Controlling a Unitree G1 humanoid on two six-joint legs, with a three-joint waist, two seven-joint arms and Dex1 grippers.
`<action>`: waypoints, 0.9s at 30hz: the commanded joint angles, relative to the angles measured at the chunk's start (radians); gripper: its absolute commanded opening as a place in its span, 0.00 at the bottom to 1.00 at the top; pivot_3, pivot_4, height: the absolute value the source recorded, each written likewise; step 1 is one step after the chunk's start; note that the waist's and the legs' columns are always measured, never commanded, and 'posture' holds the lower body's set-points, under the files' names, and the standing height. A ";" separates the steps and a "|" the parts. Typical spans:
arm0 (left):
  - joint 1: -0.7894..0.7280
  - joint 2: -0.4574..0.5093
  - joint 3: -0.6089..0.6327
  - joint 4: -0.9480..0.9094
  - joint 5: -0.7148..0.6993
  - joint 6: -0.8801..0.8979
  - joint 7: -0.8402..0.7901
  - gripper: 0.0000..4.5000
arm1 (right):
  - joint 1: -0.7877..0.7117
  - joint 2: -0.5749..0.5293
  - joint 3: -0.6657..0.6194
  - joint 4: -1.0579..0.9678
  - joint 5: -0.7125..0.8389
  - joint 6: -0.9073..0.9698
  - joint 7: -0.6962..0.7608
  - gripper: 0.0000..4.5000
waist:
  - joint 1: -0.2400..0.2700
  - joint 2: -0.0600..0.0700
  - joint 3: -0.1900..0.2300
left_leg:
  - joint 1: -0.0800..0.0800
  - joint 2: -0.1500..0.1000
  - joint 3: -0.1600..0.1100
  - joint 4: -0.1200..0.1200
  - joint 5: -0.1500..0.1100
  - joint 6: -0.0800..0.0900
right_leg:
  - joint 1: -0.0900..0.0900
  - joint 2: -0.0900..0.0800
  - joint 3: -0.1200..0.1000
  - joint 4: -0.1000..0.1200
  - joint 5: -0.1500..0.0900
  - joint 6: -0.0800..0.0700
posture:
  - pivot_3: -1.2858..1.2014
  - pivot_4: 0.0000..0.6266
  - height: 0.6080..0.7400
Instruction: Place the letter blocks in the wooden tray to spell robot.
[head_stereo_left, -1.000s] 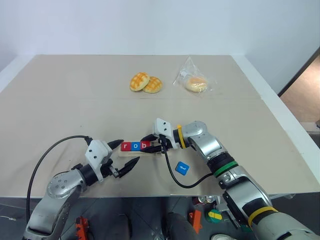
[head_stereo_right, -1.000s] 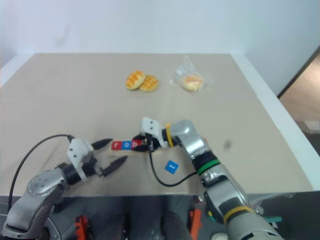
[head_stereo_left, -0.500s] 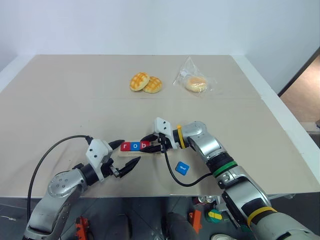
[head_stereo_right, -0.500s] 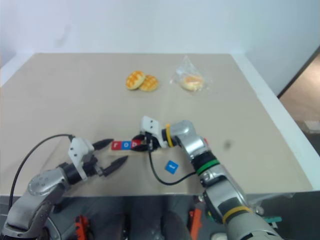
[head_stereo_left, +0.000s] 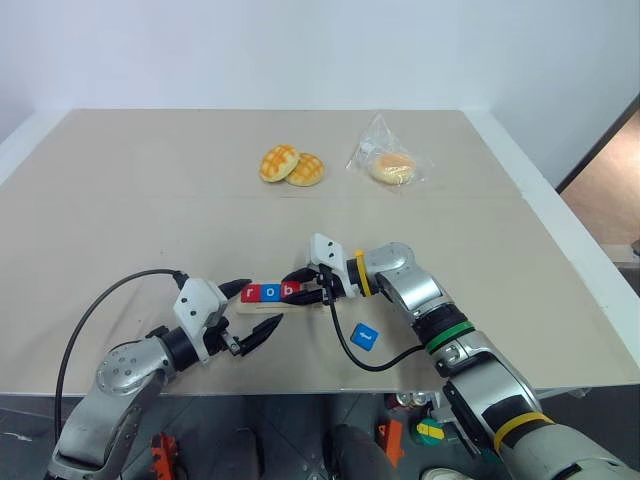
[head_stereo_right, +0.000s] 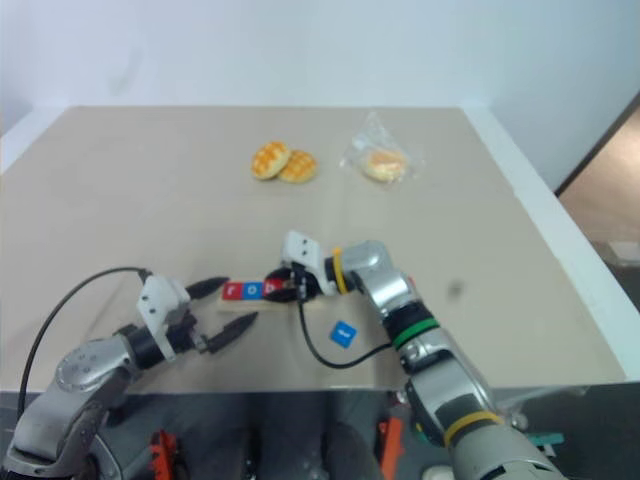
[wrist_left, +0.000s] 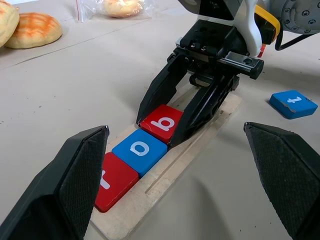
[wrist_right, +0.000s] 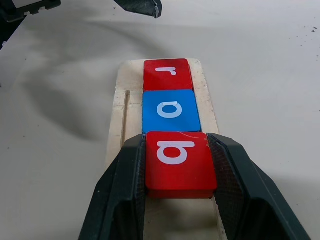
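The wooden tray (head_stereo_left: 272, 303) lies near the table's front edge. In it sit a red r tile (wrist_right: 167, 74), a blue o tile (wrist_right: 171, 110) and a red b tile (wrist_right: 179, 162), side by side and touching. My right gripper (head_stereo_left: 301, 290) reaches in from the right and is shut on the b tile, one finger on each side edge. A blue t tile (head_stereo_left: 365, 336) lies flat on the table to the right of the tray. My left gripper (head_stereo_left: 250, 308) stands open at the tray's left end with nothing between its fingers (wrist_left: 82, 172).
Two golden buns (head_stereo_left: 290, 165) and a bun in a clear bag (head_stereo_left: 392, 167) lie at the far middle of the table. A black cable (head_stereo_left: 360, 360) loops from my right wrist down past the t tile. The table's front edge (head_stereo_left: 300, 385) is close.
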 joint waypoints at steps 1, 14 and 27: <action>-0.013 0.000 0.010 -0.042 -0.022 0.006 0.003 1.00 | -0.023 0.004 -0.020 0.002 0.003 -0.023 0.004 0.46 | 0.000 0.000 0.000 | 0.000 0.000 0.000 0.000 0.000 0.000 | 0.000 0.000 0.000 0.000 0.000 0.000 | 0.52 0.24 1.00; -0.012 0.004 -0.001 -0.048 -0.017 0.015 -0.002 1.00 | -0.034 0.013 -0.034 -0.019 0.033 -0.002 0.031 0.46 | 0.000 0.000 0.000 | 0.000 0.000 0.000 0.000 0.000 0.000 | 0.000 0.000 0.000 0.000 0.000 0.000 | 0.52 0.24 1.00; -0.010 0.006 -0.007 -0.042 -0.007 0.007 -0.007 1.00 | -0.040 0.008 -0.062 -0.046 0.065 -0.004 0.059 0.46 | 0.000 0.000 0.000 | 0.000 0.000 0.000 -0.001 0.000 0.000 | 0.000 0.000 0.000 0.000 0.000 0.000 | 0.52 0.24 1.00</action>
